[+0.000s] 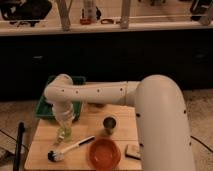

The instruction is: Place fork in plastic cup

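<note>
At the far left a thin black pole (20, 144) stands beside the wooden table (43, 143). On the back left corner of the table there is a green tray (46, 108), and the arm covers a part of it.

The gripper (65, 119) hangs at the end of the white arm (100, 93), in front of the tray, and it points straight down. Directly under it stands the plastic cup (64, 133), upright on the table, with a yellow-green tint. The lower end of the gripper is at the mouth of the cup or touches it; I cannot tell which one. I also cannot tell whether the gripper is wide, narrow or holding something, because its end melts into the pale cup. The fork cannot be made out as a separate thing.

In front of the cup a brush (71, 148) lies flat, with its black head near the front left edge and its white handle going up to the right. Further right, a dark cup (110, 124) stands upright in the middle of the table, well apart from the plastic cup. In front of it sits an orange bowl (104, 152), close to the end of the brush handle. Just to the right of the bowl lies a small flat object (132, 151). The thick part of the arm fills the right side.
</note>
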`<state>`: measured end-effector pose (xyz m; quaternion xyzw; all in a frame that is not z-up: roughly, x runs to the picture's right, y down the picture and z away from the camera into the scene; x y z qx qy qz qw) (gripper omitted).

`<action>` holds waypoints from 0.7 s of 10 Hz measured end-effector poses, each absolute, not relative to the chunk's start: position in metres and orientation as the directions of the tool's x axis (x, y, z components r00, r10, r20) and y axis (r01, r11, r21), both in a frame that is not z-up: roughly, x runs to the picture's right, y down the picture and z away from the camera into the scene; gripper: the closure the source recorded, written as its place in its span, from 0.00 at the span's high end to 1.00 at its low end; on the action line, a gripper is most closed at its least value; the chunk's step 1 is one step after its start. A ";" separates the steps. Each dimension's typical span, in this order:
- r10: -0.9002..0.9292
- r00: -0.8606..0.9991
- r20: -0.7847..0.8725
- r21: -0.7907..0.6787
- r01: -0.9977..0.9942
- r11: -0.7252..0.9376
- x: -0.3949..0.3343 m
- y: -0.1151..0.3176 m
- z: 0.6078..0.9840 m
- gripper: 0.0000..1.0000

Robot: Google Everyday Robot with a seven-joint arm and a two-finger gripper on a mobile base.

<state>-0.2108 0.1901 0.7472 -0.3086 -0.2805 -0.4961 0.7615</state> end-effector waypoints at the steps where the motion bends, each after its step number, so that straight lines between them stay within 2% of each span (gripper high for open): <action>1: -0.581 0.349 0.735 -0.192 0.929 0.316 -0.211 0.190 0.747 0.80; 7: -0.575 0.349 0.740 -0.196 0.929 0.313 -0.207 0.190 0.747 0.80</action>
